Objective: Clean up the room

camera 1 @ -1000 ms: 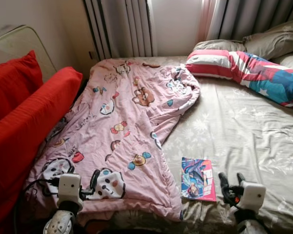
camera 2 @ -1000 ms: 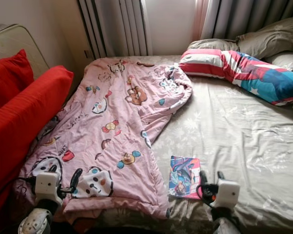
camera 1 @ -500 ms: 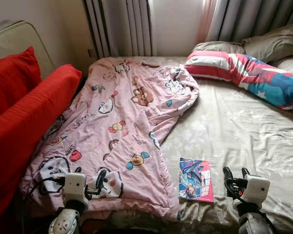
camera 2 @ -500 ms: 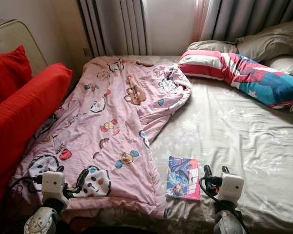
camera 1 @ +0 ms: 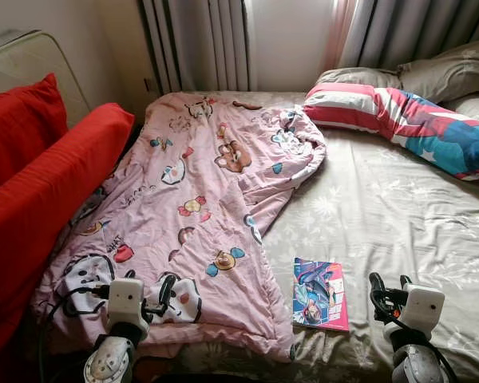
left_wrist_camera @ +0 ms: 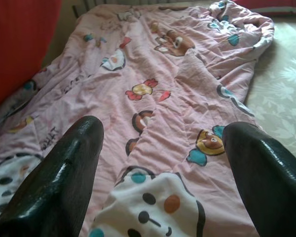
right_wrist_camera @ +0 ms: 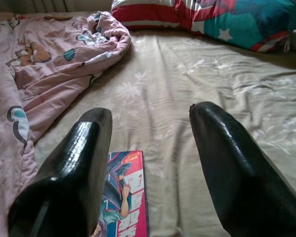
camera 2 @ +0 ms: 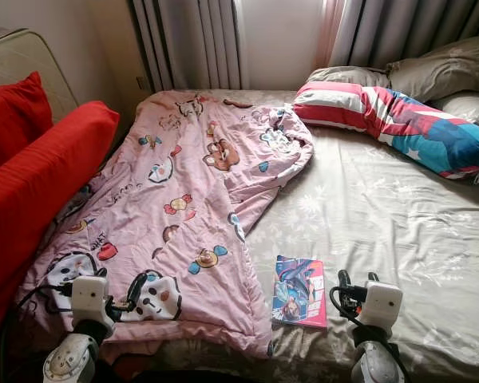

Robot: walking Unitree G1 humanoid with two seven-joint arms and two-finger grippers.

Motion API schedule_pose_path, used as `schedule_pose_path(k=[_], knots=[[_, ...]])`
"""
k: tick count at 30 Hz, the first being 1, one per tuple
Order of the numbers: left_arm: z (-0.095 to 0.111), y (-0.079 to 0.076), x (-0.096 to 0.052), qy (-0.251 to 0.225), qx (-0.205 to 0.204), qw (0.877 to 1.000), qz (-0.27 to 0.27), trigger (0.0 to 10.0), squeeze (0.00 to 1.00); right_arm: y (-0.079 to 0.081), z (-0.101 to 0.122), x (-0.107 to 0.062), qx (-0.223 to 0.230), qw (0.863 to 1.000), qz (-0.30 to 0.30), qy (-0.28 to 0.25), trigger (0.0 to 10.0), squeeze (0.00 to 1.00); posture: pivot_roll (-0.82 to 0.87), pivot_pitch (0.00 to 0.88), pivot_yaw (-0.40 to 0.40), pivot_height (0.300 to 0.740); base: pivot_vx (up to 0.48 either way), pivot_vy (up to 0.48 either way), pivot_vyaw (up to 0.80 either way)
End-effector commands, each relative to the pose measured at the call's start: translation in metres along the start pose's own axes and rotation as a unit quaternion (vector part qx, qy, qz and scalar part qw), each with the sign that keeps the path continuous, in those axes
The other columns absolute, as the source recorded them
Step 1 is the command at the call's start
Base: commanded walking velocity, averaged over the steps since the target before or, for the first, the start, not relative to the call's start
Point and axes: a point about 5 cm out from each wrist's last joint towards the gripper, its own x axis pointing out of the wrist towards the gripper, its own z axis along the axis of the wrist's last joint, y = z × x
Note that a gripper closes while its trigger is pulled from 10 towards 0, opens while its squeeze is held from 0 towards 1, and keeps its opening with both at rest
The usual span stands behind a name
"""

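So the thing to grab first, I'd guess, is the thin glossy comic book with the pink and blue cover [camera 1: 321, 294], lying flat on the beige floral bedsheet [camera 1: 399, 215] near the foot of the bed, just right of the rumpled pink cartoon-print quilt [camera 1: 199, 207].

The right gripper [camera 1: 389, 290] hovers just right of the book with its fingers released, nothing in them. The left gripper [camera 1: 148, 291] sits over the quilt's near edge, fingers also spread and empty.

Tip for a flat book on soft bedding: come in low from the right edge, press one finger into the sheet so it slides under the cover, then pinch. Going straight down will probably just shove it into the mattress. Watch you don't snag the quilt hem beside it.
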Motion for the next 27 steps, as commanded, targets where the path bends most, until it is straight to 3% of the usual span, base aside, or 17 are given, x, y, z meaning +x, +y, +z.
schedule_pose_path(k=[1,27], knots=[[-0.0008,0.0013,0.0016,0.008,0.005,1.000,-0.003,10.0,0.00,-0.0037,0.0009,0.0000,0.004,1.000,-0.010,0.001,10.0,0.00,-0.08,0.024,0.018,0.737,0.000,0.000,-0.79],[-0.0026,-0.0047,0.0007,0.008,0.001,1.000,-0.009,10.0,0.00,0.0044,0.0045,0.0040,0.000,1.000,0.009,-0.007,10.0,0.00,-0.07,0.023,0.007,0.737,0.239,0.000,-0.05]])
